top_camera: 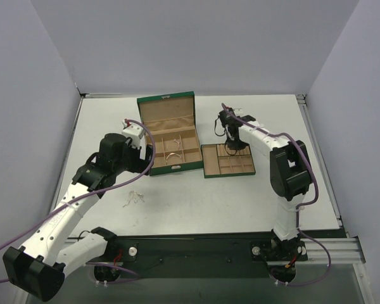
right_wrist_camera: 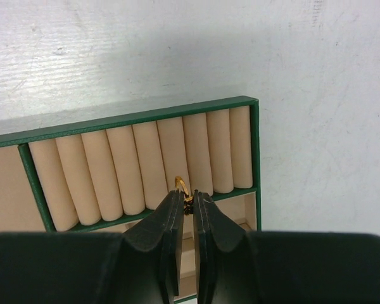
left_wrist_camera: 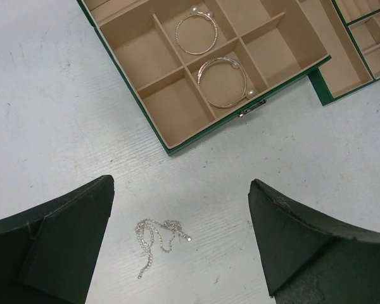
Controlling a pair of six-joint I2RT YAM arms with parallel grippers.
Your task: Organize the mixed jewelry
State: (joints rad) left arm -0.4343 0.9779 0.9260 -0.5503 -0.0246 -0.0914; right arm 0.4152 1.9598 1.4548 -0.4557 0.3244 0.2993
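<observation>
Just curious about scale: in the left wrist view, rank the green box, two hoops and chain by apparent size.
Largest: green box.
Then two hoops and chain, about alike; chain lies nearer the camera, so unranked.

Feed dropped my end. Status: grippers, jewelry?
Left gripper open above chain on table. Right gripper shut on gold ring at ring rolls. Two bangles in box. Nothing blocking.

a gold ring (right_wrist_camera: 180,182), small and thin, stands on edge, pinched between the closed right fingers (right_wrist_camera: 170,218) just over the tan rolls of the tray (right_wrist_camera: 133,104). two silvery wire bangles with pearl ends, one (left_wrist_camera: 199,54) behind the other (left_wrist_camera: 202,75), lie flat in adjoining middle compartments of the green box (left_wrist_camera: 177,107). a fine pale chain (left_wrist_camera: 155,237) lies loosely bunched on the white surface (left_wrist_camera: 50,126), well apart from the box.
</observation>
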